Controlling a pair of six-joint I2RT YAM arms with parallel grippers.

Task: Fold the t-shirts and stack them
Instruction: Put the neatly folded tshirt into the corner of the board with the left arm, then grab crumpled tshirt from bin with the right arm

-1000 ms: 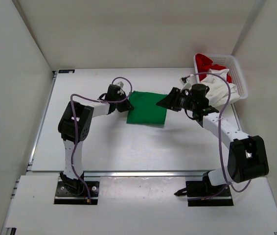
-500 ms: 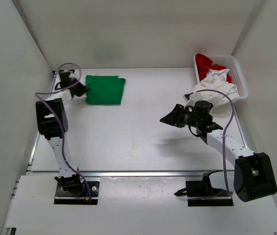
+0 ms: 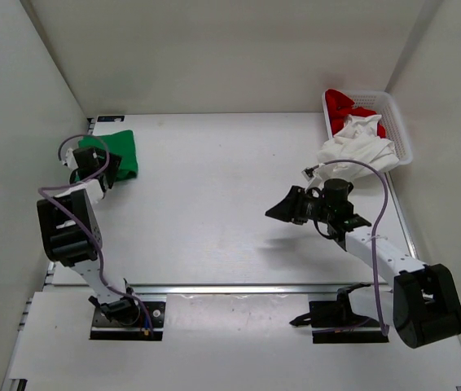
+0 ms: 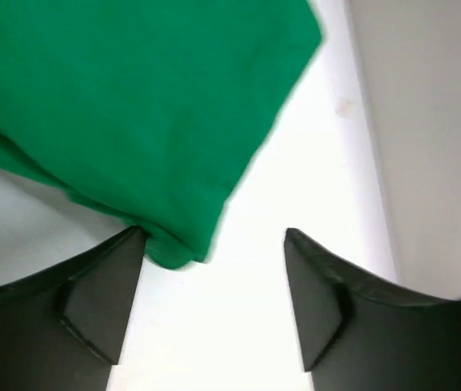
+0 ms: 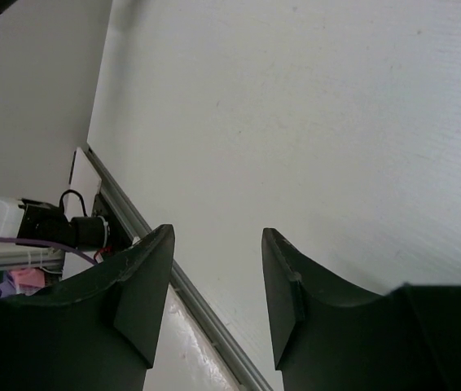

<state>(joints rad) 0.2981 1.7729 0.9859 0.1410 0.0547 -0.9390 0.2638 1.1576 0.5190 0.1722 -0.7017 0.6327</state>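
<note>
The folded bright green t-shirt [image 3: 119, 152] lies flat at the table's far left corner, next to the left wall. My left gripper [image 3: 105, 168] sits at its near edge, open. In the left wrist view the green t-shirt [image 4: 133, 106] fills the upper left, one corner lying by the left fingertip, and that corner pokes into the left gripper's gap. The white t-shirt [image 3: 359, 145] spills out of the basket over its near rim, and the red t-shirt [image 3: 346, 103] lies inside. My right gripper [image 3: 283, 207] hangs open and empty over the middle right; the right gripper [image 5: 217, 234] has only table behind it.
The white mesh basket [image 3: 400, 129] stands at the back right corner. Walls close in the table on the left, rear and right. The right wrist view shows the table's metal front rail [image 5: 206, 322] and an arm base [image 5: 55, 228] beyond it.
My left arm has swept the green t-shirt from the table's middle to the far left corner and opened its jaws. The right arm has drawn back toward the near side, still open.
</note>
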